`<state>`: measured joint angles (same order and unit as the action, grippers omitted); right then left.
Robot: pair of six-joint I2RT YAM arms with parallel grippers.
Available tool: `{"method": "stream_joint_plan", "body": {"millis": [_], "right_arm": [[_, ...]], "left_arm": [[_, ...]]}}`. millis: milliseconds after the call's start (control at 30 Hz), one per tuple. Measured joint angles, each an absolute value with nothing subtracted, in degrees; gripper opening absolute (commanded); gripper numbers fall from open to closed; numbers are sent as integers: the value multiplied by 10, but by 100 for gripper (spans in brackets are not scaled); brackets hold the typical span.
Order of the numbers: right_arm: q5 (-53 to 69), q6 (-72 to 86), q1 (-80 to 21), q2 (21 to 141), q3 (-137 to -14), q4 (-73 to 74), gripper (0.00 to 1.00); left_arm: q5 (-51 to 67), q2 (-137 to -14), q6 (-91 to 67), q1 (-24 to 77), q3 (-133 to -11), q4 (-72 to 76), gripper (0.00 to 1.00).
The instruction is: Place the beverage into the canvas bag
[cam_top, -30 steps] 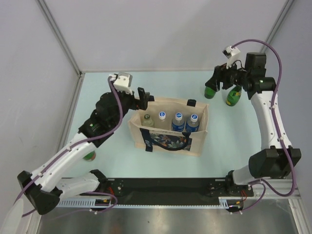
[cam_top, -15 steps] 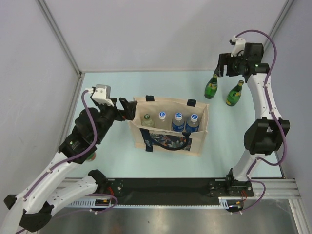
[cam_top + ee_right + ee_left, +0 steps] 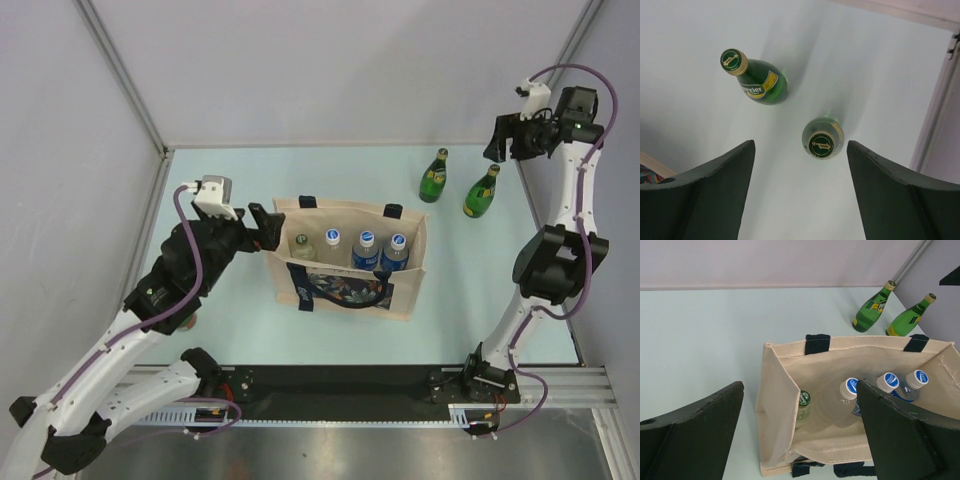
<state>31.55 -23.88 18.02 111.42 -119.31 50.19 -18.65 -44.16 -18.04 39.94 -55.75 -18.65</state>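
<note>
My right gripper has moved sideways near the two green bottles and now hangs high over the far right corner of the table; its fingers stand spread with nothing between them, so it came up empty. Both of these beverages are left upright on the table, well apart from the canvas bag: the left green bottle nearer the bag's far right corner, the right green bottle just beside it. From my right wrist view, that second bottle sits almost straight below my fingers; I judge it the natural one to come down on next.

My left gripper has pulled back from the bag's rim and is now just off its left end, fingers wide open, holding nothing. The bag stands upright and open with four bottles already in a row inside; at least three remain to load, one of them at the left by my left arm.
</note>
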Motion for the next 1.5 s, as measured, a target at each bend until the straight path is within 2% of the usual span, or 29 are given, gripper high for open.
{"method": "stream_joint_plan", "body": {"millis": [233, 500, 667, 767, 867, 900, 1000, 1200, 1500], "right_arm": [[309, -256, 176, 1181, -1213, 533, 71], [291, -260, 175, 1206, -1214, 537, 65], [279, -267, 171, 1220, -1214, 538, 56], [272, -271, 168, 1226, -1214, 541, 47], [262, -278, 166, 1226, -1214, 540, 23], [257, -285, 166, 1226, -1215, 536, 13], [255, -293, 166, 1226, -1217, 533, 0], [260, -310, 163, 1224, -1217, 534, 0], [285, -322, 162, 1174, -1205, 582, 0]], "left_arm": [[-175, -462, -180, 399, -559, -188, 100], [-175, -463, -180, 399, -559, -188, 100], [-175, -470, -180, 398, -559, -188, 100], [-175, -473, -180, 397, -559, -188, 100], [-176, -472, -180, 397, -559, -188, 100], [-176, -472, -180, 397, -559, -188, 100], [-175, -473, -180, 396, -562, -189, 100], [-137, -498, -168, 394, -595, -190, 100], [70, -528, -73, 394, -613, -169, 100]]}}
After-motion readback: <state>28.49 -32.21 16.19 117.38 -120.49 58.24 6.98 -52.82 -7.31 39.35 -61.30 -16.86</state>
